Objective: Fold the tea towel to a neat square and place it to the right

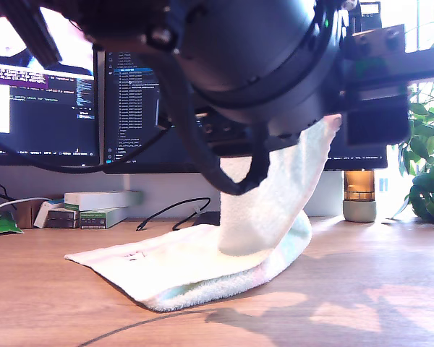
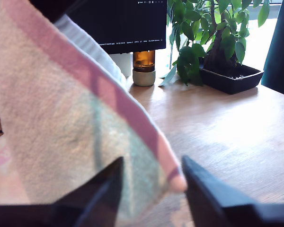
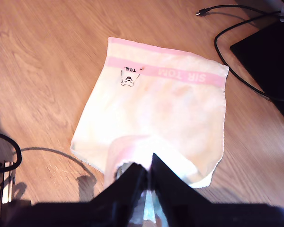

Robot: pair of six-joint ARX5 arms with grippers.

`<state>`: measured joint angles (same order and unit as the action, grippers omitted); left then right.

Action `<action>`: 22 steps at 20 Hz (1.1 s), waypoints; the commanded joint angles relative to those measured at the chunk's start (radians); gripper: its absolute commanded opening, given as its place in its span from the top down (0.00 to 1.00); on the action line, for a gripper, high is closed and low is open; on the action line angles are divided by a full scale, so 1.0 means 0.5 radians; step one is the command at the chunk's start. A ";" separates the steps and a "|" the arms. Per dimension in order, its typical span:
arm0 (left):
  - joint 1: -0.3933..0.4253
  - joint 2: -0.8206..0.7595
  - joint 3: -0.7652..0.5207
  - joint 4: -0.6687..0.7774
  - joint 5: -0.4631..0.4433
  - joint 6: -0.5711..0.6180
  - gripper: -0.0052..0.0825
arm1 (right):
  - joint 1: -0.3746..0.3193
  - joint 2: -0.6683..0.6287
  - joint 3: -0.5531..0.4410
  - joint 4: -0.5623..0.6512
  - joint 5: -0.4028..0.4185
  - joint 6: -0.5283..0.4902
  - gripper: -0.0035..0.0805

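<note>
Towel (image 1: 202,267): one end flat on tabletop (image 1: 362,289); other end lifted
First gripper (image 2: 151,189): fingers apart around towel edge
Second gripper (image 3: 146,177): fingers pinched on towel

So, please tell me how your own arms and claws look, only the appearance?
My first gripper has two matte black, wedge-shaped claw fingers. My second gripper has the same black pointed fingers. In the exterior view an arm shows as a large rounded glossy black housing with a black cable looping beneath it.
</note>
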<state>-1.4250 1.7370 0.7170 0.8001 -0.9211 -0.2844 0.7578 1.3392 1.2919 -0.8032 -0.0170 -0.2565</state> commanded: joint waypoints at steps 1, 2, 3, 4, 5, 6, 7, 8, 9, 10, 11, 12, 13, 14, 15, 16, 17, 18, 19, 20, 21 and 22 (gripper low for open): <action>-0.014 0.018 -0.001 0.002 -0.003 0.009 0.84 | -0.002 0.021 0.012 0.011 -0.006 -0.004 0.97; -0.014 0.018 -0.001 -0.008 -0.004 0.009 0.89 | -0.002 0.021 0.012 0.011 -0.006 -0.003 0.97; -0.014 0.018 -0.001 -0.024 -0.005 0.010 0.95 | -0.002 0.021 0.012 0.012 -0.006 -0.004 0.97; -0.013 0.018 -0.001 -0.031 -0.005 0.012 0.97 | -0.003 0.021 0.012 0.011 -0.006 -0.004 0.97; -0.013 0.018 -0.001 -0.031 -0.005 0.033 0.97 | -0.004 0.021 0.012 0.011 -0.006 -0.004 0.97; -0.014 0.018 -0.001 -0.030 -0.004 0.054 0.97 | -0.004 0.021 0.012 0.011 -0.005 -0.005 0.97; -0.024 0.018 -0.001 -0.040 -0.005 0.123 0.97 | -0.004 0.021 0.012 0.010 -0.005 -0.006 0.97; -0.048 0.017 -0.001 -0.060 -0.005 0.187 0.97 | -0.012 0.021 0.012 0.004 -0.005 -0.010 0.97; -0.080 0.001 -0.001 -0.081 -0.006 0.275 0.97 | -0.020 0.021 0.012 -0.011 -0.005 -0.013 0.97; -0.108 -0.029 -0.001 -0.112 -0.007 0.359 0.97 | -0.034 0.021 0.012 -0.031 -0.005 -0.014 0.97; -0.144 -0.077 -0.001 -0.168 -0.008 0.428 0.97 | -0.051 0.021 0.012 -0.050 -0.005 -0.027 0.97; -0.184 -0.130 -0.001 -0.252 -0.015 0.438 0.97 | -0.069 0.021 0.012 -0.063 -0.005 -0.031 0.97; -0.220 -0.192 -0.001 -0.351 -0.038 0.436 0.97 | -0.085 0.021 0.012 -0.079 -0.005 -0.050 0.97; -0.250 -0.266 -0.001 -0.458 -0.072 0.411 0.97 | -0.108 0.021 0.012 -0.097 -0.005 -0.063 0.97; -0.276 -0.347 -0.001 -0.562 -0.100 0.396 0.97 | -0.130 0.021 0.012 -0.129 -0.006 -0.064 0.97; -0.297 -0.437 -0.001 -0.674 -0.111 0.385 0.97 | -0.144 0.021 0.012 -0.173 -0.006 -0.072 0.97; -0.312 -0.526 -0.001 -0.811 -0.111 0.356 0.97 | -0.147 0.021 0.012 -0.208 -0.006 -0.082 0.97; -0.323 -0.622 -0.001 -0.977 -0.107 0.309 0.97 | -0.147 0.021 0.012 -0.271 -0.008 -0.089 0.97; -0.324 -0.712 -0.001 -1.144 -0.095 0.275 0.97 | -0.147 0.021 0.012 -0.347 -0.008 -0.095 0.97; -0.323 -0.791 -0.001 -1.330 -0.048 0.182 0.97 | -0.146 0.021 0.012 -0.430 -0.009 -0.101 0.97; -0.323 -0.871 -0.001 -1.505 -0.002 0.096 0.97 | -0.146 0.021 0.012 -0.510 -0.016 -0.117 0.97; -0.323 -0.938 -0.001 -1.659 0.052 0.022 0.97 | -0.144 0.021 0.012 -0.569 -0.021 -0.117 0.97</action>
<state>-1.5826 1.2819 0.7174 0.0360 -0.9077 -0.2489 0.6823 1.3392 1.2922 -1.0733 -0.0200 -0.3115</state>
